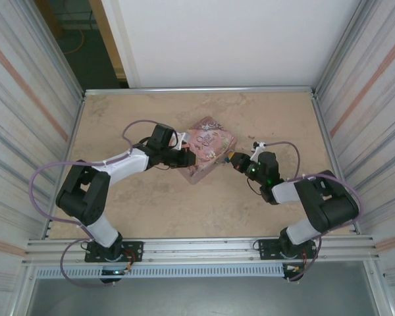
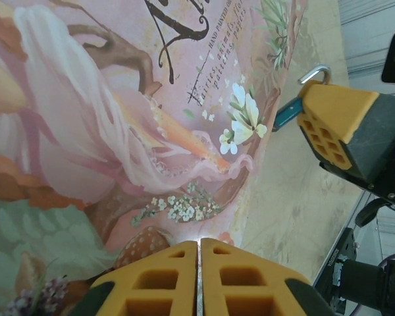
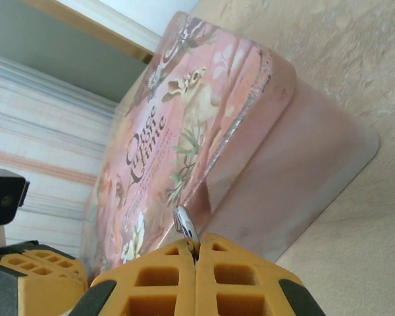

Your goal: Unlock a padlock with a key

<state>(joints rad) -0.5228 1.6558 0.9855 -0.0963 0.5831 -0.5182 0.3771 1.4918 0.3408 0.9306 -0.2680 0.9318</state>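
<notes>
Padlock (image 2: 288,114) is pinched in the right pincer (image 3: 196,249), just beside the pink tin (image 1: 207,141), mid-worktop (image 1: 151,210). Left pincer (image 2: 199,249) is pressed together against the tin. Step judged: lock opened. Next, the lock must be released.

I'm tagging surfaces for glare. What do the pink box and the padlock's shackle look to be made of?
Pink tin: probably thin sheet metal with a printed satin finish; the lid's rolled rim glints silvery. Padlock shackle: bare polished metal, silvery and bright. Its body looks blue-coated, material unclear.
</notes>
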